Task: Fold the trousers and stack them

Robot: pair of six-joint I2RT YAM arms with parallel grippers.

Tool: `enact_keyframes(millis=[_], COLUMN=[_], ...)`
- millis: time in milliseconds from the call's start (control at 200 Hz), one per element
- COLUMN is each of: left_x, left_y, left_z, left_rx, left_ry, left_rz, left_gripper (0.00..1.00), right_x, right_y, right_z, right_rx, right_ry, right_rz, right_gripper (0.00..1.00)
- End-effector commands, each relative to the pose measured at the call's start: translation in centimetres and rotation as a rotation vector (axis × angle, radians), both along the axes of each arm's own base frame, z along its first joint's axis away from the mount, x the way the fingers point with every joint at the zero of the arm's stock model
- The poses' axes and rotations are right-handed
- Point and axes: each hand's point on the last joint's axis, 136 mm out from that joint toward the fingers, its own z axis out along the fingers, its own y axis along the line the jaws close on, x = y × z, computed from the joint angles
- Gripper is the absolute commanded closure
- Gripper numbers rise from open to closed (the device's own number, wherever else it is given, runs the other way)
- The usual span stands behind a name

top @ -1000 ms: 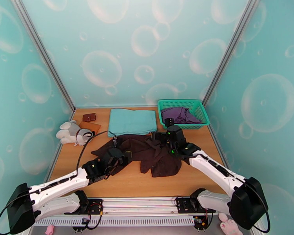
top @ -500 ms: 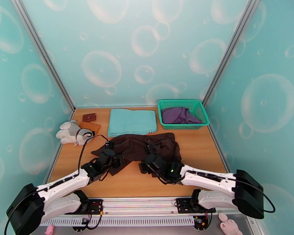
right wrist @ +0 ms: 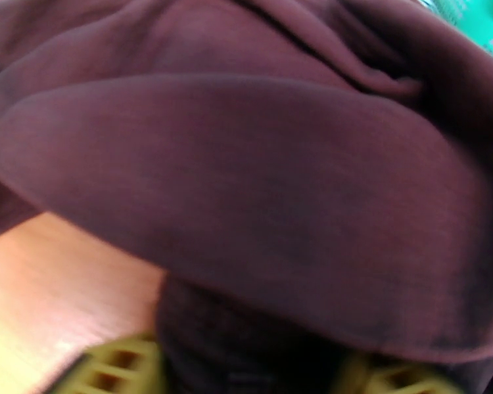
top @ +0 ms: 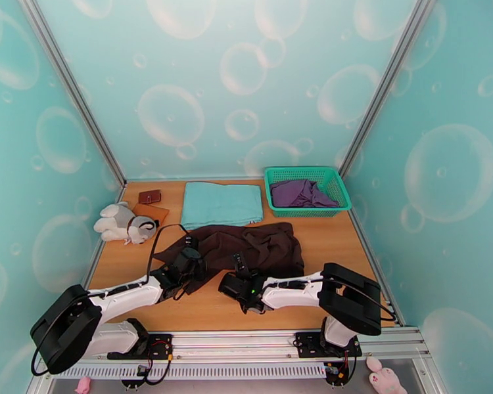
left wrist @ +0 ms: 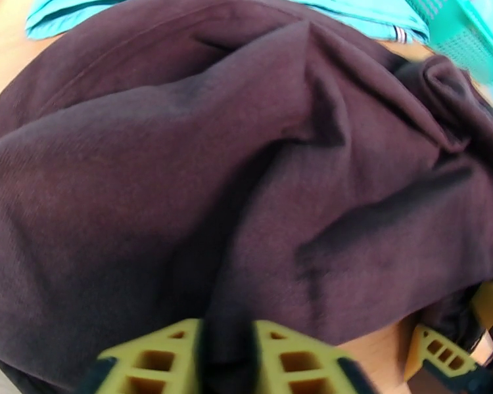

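Note:
The dark brown trousers [top: 253, 245] lie bunched in the middle of the table, folded over on themselves. My left gripper [top: 191, 262] sits at their left near edge; in the left wrist view its yellow fingers [left wrist: 156, 354] pinch a fold of the trousers [left wrist: 246, 165]. My right gripper [top: 236, 278] is low at the near middle edge of the cloth. In the right wrist view the trousers [right wrist: 259, 165] bulge over the gripper [right wrist: 253, 374], and cloth is packed between its fingers [right wrist: 108, 370].
A folded light teal cloth [top: 221, 203] lies just behind the trousers. A green basket [top: 273, 193] at the back right holds a purple garment [top: 300, 192]. A plush toy [top: 121, 222], a brown wallet [top: 150, 196] and a brown pad [top: 152, 211] sit at the left.
My right gripper came from near the basket back to the near middle of the table. The left gripper shifted only slightly.

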Motion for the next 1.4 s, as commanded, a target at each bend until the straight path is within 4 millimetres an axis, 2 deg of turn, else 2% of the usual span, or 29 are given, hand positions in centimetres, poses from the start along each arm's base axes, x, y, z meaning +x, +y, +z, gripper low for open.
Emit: enact_keyframes(millis=[0,25,105,270,345,415,480,650,880,985,1085,1255,1395], left_x=[0.4,0.5,0.5,0.3,0.1,-0.1,-0.1,-0.2,-1.5,-2.7,-3.5,-3.3,-2.8], left_y=[0.8,1.2,2.3,5.0,6.3,7.5,8.8,10.7,14.7,17.0,18.6,18.4,18.2], left_z=[2.2,2.8,4.7,7.9,9.0,10.0,11.1,14.8,19.7,21.3,22.2,22.1,21.8], left_rx=[-0.016,-0.012,-0.011,0.004,0.012,0.026,0.044,0.009,-0.042,-0.047,-0.041,-0.036,-0.006], left_ry=[-0.068,-0.079,-0.129,-0.209,-0.236,-0.254,-0.276,-0.344,-0.478,-0.533,-0.574,-0.574,-0.56], left_rz=[0.038,0.05,0.087,0.184,0.227,0.271,0.328,0.444,0.627,0.72,0.777,0.772,0.77], left_gripper=[0.95,1.0,1.0,1.0,1.0,1.0,1.0,1.0,1.0,1.0,1.0,1.0,1.0], right_x=[0.1,0.1,0.2,0.6,1.1,2.0,2.5,3.3,4.5,4.4,4.8,6.5,7.1], right_y=[-1.8,-2.2,-3.6,-7.0,-9.6,-12.9,-16.2,-22.5,-26.9,-29.0,-29.9,-30.2,-30.9], right_z=[1.6,2.3,4.5,9.6,11.8,14.1,17.1,23.9,28.6,31.1,33.2,34.4,36.9], right_rx=[-0.002,0.002,0.027,0.131,0.181,0.208,0.252,0.314,0.223,0.211,0.197,0.123,0.112], right_ry=[-0.051,-0.063,-0.098,-0.143,-0.161,-0.199,-0.259,-0.428,-0.542,-0.617,-0.702,-0.762,-0.916], right_rz=[-0.072,-0.078,-0.099,-0.142,-0.19,-0.261,-0.332,-0.449,-0.548,-0.612,-0.609,-0.568,-0.567], right_gripper=[0.83,0.88,1.0,1.0,1.0,1.0,1.0,1.0,1.0,1.0,1.0,1.0,1.0])
